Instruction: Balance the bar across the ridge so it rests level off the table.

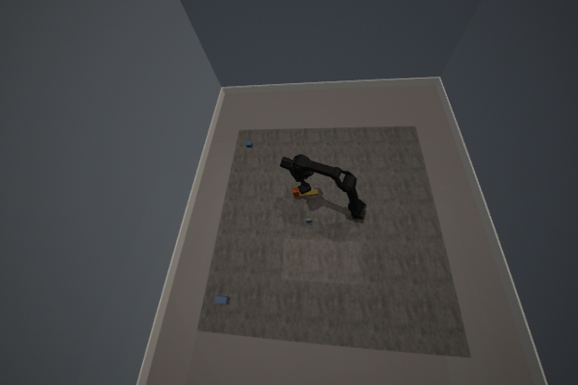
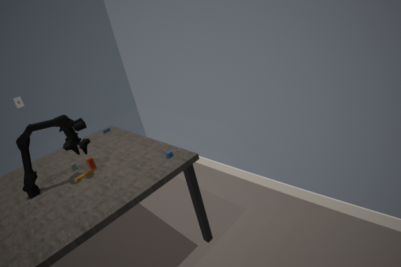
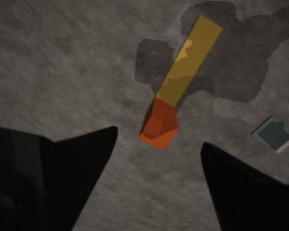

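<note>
A yellow bar lies low on the table, with an upright orange block at one end. Whether the block is joined to the bar cannot be told. The small grey-green ridge stands apart from the bar, to its right in the wrist view. My gripper is open and empty, above the table. In the wrist view the orange block shows between the fingertips, below them. The top view hides the fingertips and part of the bar.
A small blue cube lies near one table corner. A flat blue block lies near another corner. Both are far from the bar. The arm's shadow falls over and around the bar.
</note>
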`<move>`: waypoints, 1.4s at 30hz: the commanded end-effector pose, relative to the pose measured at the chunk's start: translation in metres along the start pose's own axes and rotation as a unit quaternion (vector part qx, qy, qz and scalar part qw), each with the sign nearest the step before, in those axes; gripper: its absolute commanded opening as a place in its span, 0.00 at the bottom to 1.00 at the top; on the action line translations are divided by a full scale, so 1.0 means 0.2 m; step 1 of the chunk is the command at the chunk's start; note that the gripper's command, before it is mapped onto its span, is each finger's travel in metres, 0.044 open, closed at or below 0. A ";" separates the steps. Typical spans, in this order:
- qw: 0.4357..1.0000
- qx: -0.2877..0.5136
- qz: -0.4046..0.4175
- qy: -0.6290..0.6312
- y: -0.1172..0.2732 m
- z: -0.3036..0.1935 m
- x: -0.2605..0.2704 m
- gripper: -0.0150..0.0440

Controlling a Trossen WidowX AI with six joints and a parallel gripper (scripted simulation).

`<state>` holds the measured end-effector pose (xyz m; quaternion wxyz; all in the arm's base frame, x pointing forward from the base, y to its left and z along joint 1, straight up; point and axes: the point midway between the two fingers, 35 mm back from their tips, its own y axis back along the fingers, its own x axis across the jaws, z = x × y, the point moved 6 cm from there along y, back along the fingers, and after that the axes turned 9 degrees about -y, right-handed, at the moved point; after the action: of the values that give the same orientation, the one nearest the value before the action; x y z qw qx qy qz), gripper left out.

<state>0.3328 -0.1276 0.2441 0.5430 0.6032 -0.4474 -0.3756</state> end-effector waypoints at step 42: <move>0.987 -0.054 0.001 -0.153 -0.54 0.17 -0.07 0.79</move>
<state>0.3120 -0.1235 0.1365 0.4991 0.5106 -0.5041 -0.4859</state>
